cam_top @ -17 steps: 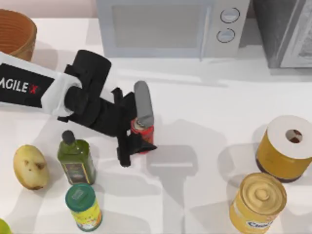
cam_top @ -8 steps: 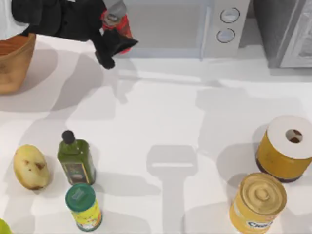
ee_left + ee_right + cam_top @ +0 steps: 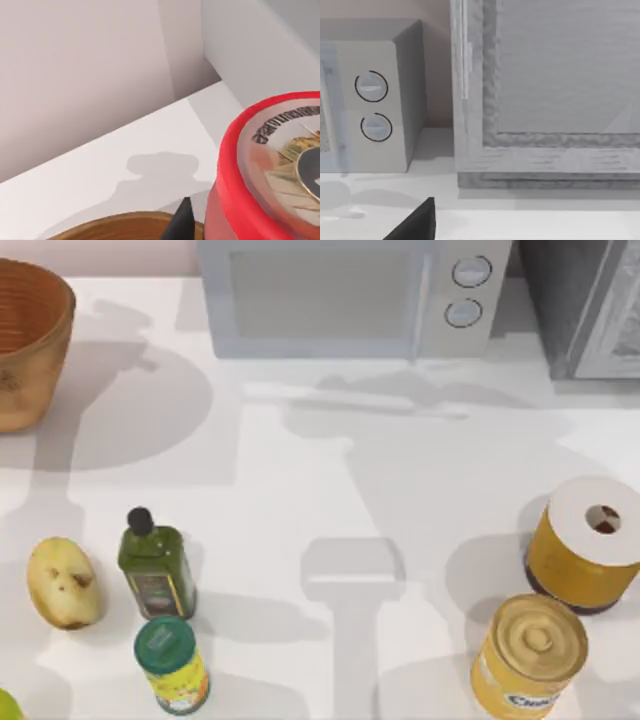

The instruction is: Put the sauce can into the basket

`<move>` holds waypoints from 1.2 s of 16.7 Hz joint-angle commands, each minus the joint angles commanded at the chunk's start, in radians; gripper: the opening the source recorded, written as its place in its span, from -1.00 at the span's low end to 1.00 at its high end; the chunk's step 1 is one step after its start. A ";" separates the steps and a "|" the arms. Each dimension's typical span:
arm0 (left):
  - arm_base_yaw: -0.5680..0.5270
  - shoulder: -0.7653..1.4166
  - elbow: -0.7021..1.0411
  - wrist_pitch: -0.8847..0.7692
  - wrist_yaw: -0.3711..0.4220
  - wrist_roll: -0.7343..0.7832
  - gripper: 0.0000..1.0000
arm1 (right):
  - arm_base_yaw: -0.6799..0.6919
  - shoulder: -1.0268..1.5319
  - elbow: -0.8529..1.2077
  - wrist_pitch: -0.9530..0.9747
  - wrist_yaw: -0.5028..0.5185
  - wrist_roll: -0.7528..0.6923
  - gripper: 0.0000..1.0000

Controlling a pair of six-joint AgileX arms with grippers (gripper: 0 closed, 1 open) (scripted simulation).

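The sauce can (image 3: 260, 165) is red with a silvery printed top and sits very close in the left wrist view. My left gripper (image 3: 260, 220) is shut on it, with one dark fingertip (image 3: 182, 222) showing beside the can's wall. Just below the can curves the orange-brown rim of the basket (image 3: 125, 225). In the top view the basket (image 3: 30, 350) stands at the far left back corner of the table, its ribbed inside showing. My right gripper (image 3: 420, 225) hangs parked in front of the microwave and a grey cabinet.
A microwave (image 3: 350, 295) stands along the back, with a grey cabinet (image 3: 590, 305) to its right. Front left hold a potato (image 3: 62, 583), a green oil bottle (image 3: 155, 565) and a green-lidded jar (image 3: 172, 665). Front right stand a big yellow tin (image 3: 528, 655) and a white-topped yellow cylinder (image 3: 588, 540).
My left arm lifted the sauce can off the table's middle, carried it up and left toward the basket, and has left the top view.
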 joint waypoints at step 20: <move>0.148 0.163 0.044 0.002 -0.180 -0.254 -1.00 | 0.000 0.000 0.000 0.000 0.000 0.000 1.00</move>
